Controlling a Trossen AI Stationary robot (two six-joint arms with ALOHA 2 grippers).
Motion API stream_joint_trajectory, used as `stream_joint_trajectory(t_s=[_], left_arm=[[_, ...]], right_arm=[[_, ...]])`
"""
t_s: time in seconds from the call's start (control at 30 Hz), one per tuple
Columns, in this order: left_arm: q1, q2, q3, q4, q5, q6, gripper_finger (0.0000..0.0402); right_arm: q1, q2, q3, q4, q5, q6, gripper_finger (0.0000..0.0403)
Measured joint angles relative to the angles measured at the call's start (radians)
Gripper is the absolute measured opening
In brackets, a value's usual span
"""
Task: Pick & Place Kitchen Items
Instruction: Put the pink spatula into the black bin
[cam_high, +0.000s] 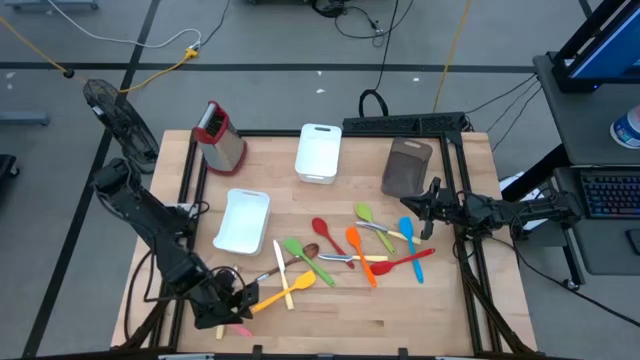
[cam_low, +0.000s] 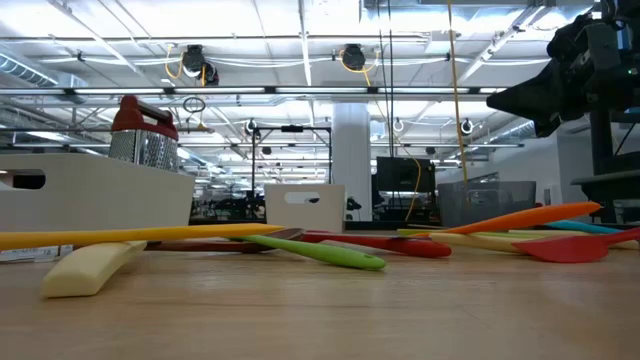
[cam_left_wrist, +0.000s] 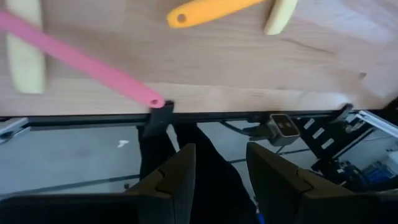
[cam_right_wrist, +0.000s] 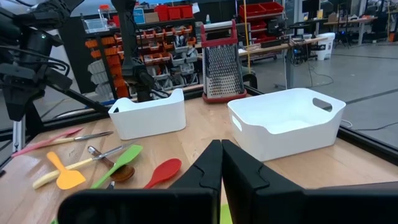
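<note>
Bright overhead lights – soft shadows; left wrist pic blurred.

Grey floor (cam_high: 280, 40) around wooden table (cam_high: 450, 300), cables trailing across it. Keyboard (cam_high: 608, 195) on desk at right. Ceiling strip lights (cam_low: 300, 45) on; white column (cam_low: 352, 150) far centre. Red storage bins (cam_right_wrist: 171, 12) on shelving.
</note>
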Motion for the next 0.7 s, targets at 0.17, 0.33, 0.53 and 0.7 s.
stream_joint_trajectory(t_s=[0.17,0.33,0.53,0.7], left_arm=[[-0.029,0.010,0.000,-0.045,0.046,-0.044,0.0150],[-0.073,0.070,0.000,-0.036,0.053,-0.066,0.0150],[-0.089,0.136,0.000,0.044,0.090,-0.093,0.0150],[-0.093,0.158,0.000,0.053,0.098,-0.021,0.0150]], right_arm=[[0.000,0.000,0.000,-0.004,0.000,0.000,0.0004],[0.000,0.000,0.000,-0.004,0.000,0.000,0.0004],[0.000,0.000,0.000,-0.004,0.000,0.000,0.0004],[0.000,0.000,0.000,-0.004,0.000,0.000,0.0004]])
